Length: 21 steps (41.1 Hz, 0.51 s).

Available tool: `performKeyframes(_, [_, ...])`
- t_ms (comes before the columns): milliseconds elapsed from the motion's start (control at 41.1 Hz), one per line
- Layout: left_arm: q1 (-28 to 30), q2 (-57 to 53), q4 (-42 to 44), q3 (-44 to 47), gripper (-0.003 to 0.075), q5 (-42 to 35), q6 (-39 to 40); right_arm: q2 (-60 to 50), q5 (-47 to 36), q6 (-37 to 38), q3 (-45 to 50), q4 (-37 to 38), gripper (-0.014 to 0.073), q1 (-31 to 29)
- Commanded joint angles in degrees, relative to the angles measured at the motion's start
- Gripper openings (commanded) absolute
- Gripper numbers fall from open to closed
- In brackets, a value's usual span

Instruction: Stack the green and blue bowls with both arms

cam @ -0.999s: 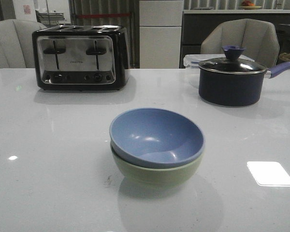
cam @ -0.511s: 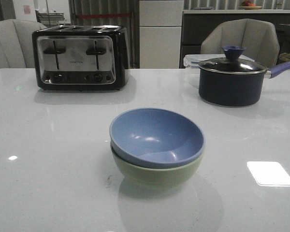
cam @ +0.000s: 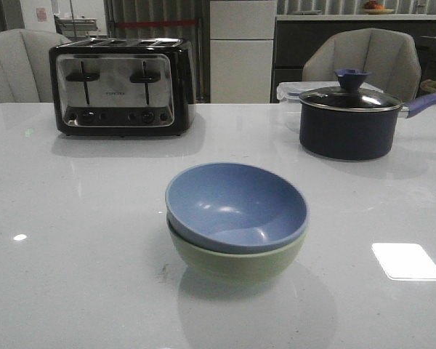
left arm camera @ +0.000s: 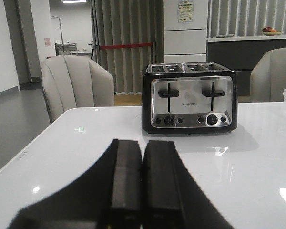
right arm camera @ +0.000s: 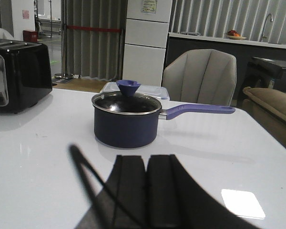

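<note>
In the front view the dusty blue bowl (cam: 236,206) sits nested inside the pale green bowl (cam: 236,262) at the middle of the white table (cam: 73,218). Neither arm shows in the front view. In the left wrist view my left gripper (left arm camera: 142,148) is shut and empty, its black fingers pressed together above the table, facing the toaster. In the right wrist view my right gripper (right arm camera: 147,162) is shut and empty, facing the saucepan. The bowls show in neither wrist view.
A black and chrome toaster (cam: 120,86) stands at the back left, also in the left wrist view (left arm camera: 189,98). A dark lidded saucepan (cam: 349,120) with a blue-purple handle stands at the back right, also in the right wrist view (right arm camera: 126,119). Grey chairs stand behind the table.
</note>
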<state>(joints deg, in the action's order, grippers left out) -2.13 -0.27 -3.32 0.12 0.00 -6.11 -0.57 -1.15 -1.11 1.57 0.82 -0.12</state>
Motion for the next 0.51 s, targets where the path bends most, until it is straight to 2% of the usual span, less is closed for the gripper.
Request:
performKeyframes(0, [-0.07, -1.16, -0.27, 0.32, 0.0093, -5.28, 0.32, -1.15, -5.55, 1.98, -0.18, -2.12, 0.0027, -0.08])
performKeyframes(487, [-0.07, -1.16, -0.27, 0.32, 0.0093, -5.28, 0.32, -1.15, -5.01, 1.74, -0.18, -2.43, 0.0027, -0.08])
